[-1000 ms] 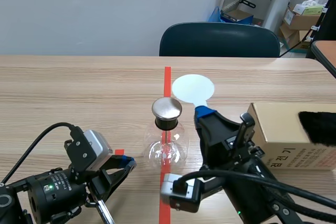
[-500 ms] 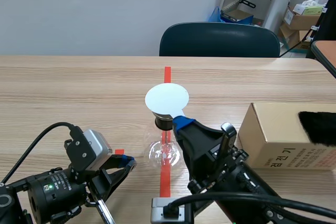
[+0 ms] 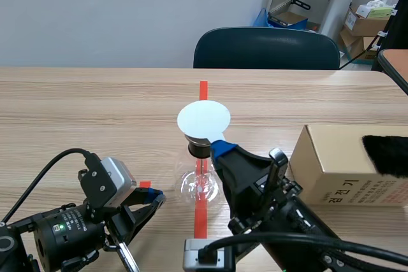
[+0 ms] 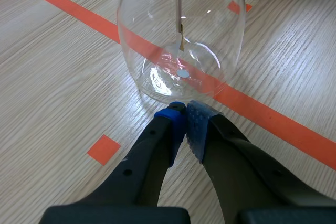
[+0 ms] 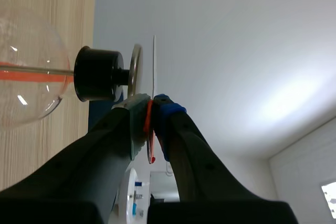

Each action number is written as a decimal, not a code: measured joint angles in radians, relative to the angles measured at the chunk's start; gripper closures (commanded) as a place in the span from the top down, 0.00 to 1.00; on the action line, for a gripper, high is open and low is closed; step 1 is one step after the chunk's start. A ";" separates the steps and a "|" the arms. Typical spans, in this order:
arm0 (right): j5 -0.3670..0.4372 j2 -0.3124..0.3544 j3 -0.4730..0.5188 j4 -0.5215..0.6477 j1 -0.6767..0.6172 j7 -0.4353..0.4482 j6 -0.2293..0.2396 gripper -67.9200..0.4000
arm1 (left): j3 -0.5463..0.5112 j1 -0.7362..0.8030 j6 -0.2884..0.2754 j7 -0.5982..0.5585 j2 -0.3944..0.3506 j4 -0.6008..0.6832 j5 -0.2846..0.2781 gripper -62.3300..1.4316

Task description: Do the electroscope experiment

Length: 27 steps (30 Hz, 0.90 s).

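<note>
- Left gripper (image 4: pixel 185 116), fingers pressed together on nothing, just beside the electroscope (image 4: pixel 181 35): clear round glass bulb, black stopper, on the desk (image 3: pixel 95 113).
- White disc (image 3: pixel 203 119) close over its metal cap, clamped in the right gripper (image 5: pixel 153 100).

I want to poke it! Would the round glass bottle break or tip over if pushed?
Probably fragile: the bottle is clear glass. It might tip, with a black stopper and metal plate up top. Its round belly would likely roll if toppled.
</note>
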 measured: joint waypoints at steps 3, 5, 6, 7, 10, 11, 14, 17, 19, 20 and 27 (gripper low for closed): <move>0.000 0.000 0.000 0.000 0.000 -0.074 0.000 0.02 | 0.000 0.000 0.000 0.000 0.000 0.000 0.000 0.09; 0.000 0.000 0.000 0.000 0.000 -0.131 0.000 0.02 | 0.000 0.000 0.000 0.000 0.000 0.000 0.000 0.09; 0.000 0.000 0.000 0.000 0.000 -0.161 0.000 0.02 | 0.000 0.000 0.000 0.000 0.000 0.000 0.000 0.09; 0.000 0.000 0.000 0.000 0.000 -0.192 0.000 0.02 | 0.000 0.000 0.000 0.000 0.000 0.000 0.000 0.09; 0.000 0.000 0.000 0.000 0.000 -0.285 0.000 0.02 | 0.000 0.000 0.000 0.000 0.000 0.000 0.000 0.09; 0.001 0.000 0.000 0.000 0.000 -0.318 0.000 0.02 | 0.000 0.000 0.000 0.000 0.000 0.000 0.000 0.09; 0.002 0.000 0.000 0.000 0.000 -0.405 0.000 0.02 | 0.000 0.000 0.000 0.000 0.000 0.000 0.000 0.09; 0.004 0.000 0.000 0.000 0.000 -0.469 0.000 0.02 | 0.000 0.000 0.000 0.000 0.000 0.000 0.000 0.09; 0.004 0.000 0.000 0.000 0.000 -0.505 0.000 0.02 | 0.000 0.000 0.000 0.000 0.000 0.000 0.000 0.09; 0.004 0.000 0.000 0.000 0.000 -0.518 0.000 0.02 | 0.000 0.000 0.000 0.000 0.000 0.000 0.000 0.09; 0.004 0.000 0.000 0.000 0.000 -0.569 0.000 0.02 | 0.000 0.000 0.000 0.000 0.000 0.000 0.000 0.09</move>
